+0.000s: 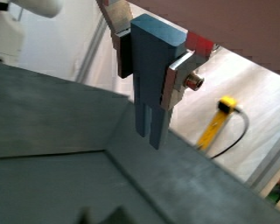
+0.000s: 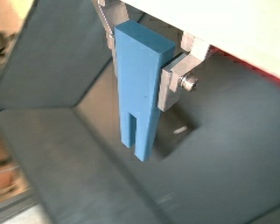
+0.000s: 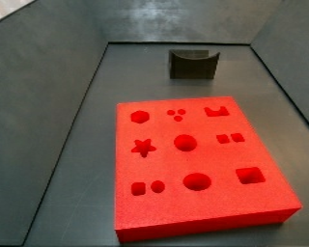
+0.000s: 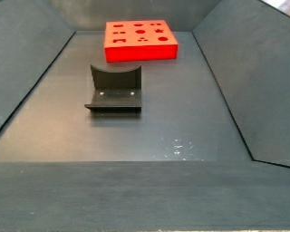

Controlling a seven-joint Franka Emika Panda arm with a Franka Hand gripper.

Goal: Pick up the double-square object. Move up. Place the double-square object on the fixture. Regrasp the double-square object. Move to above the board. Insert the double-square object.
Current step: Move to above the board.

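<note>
Gripper [image 2: 154, 63] clamped on the double-square object [image 2: 140, 83], seen in both wrist views; silver fingers [image 2: 175, 80] pinch upper part, long slotted end hanging free below. Neither side view shows gripper or arm, so held well up, out of those frames.

Handling, as judged: light-blue bar looks like rigid plastic, light, smooth-faced, so prob. a bit slippery under the pads. Stiff, no flex expected. Long overhang below the grip means leverage: any knock on the free end could twist it in the jaws. Best hold likely across the narrow side faces, near upper end, leaving the forked tip clear for the hole.

Hard to make out:
- Pads themselves mostly hidden behind the bar [image 1: 154, 61]; contact depth not visible.
- Exact height above floor not readable; nothing links wrist views to side views.
- Fixture [image 4: 115, 88] sits empty on the floor, near the board [image 4: 140, 41]; in a side view its notch [image 3: 193, 62] is dim.
- Board holes [image 3: 188, 143] clear enough, but which one suits the bar: possibly the paired squares, cannot say for sure.
</note>
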